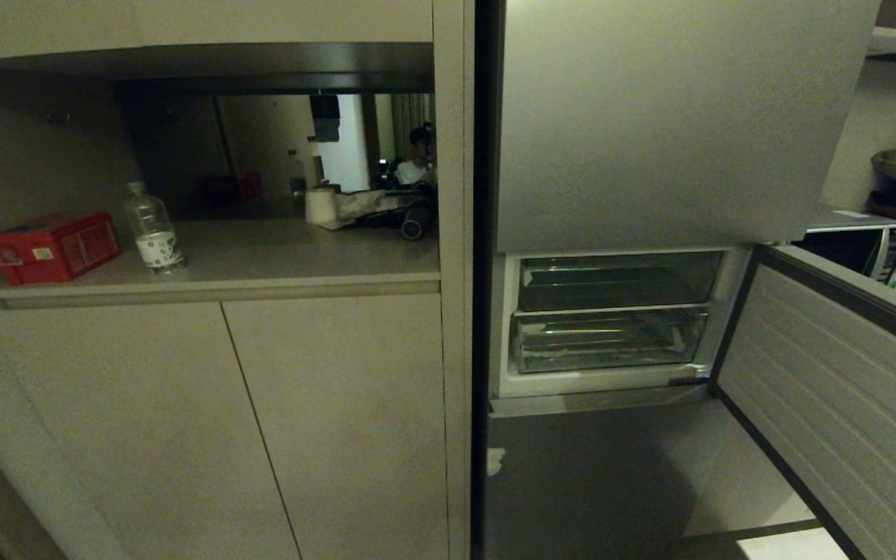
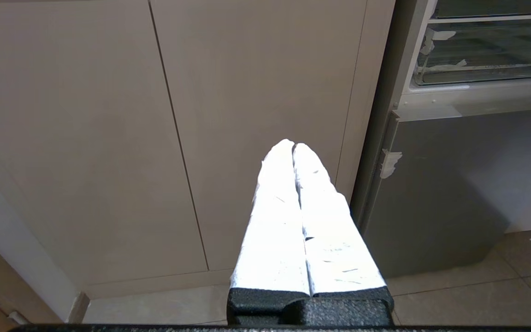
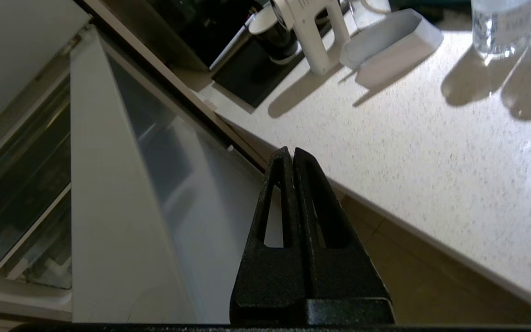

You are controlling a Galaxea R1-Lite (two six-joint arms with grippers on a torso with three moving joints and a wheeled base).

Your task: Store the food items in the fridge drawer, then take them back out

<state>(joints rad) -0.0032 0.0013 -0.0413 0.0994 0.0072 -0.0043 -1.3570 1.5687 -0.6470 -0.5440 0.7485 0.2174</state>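
Kitchen tabletop [image 3: 431, 152] is lying beyond the closed, empty right end effector [image 3: 292, 152]; the fridge door [image 3: 122, 193] is standing open beside it. No food is showing, so storing is pending.

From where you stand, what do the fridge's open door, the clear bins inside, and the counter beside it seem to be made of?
Open door: inner face looks like white moulded plastic, matte, with level ribs. 
Bins: clear, glossy plastic, probably; you see through them and they catch highlights. 
Counter: pale speckled surface, smooth, likely stone or a stone-like composite; the fine specks suggest it, but laminate is possible.
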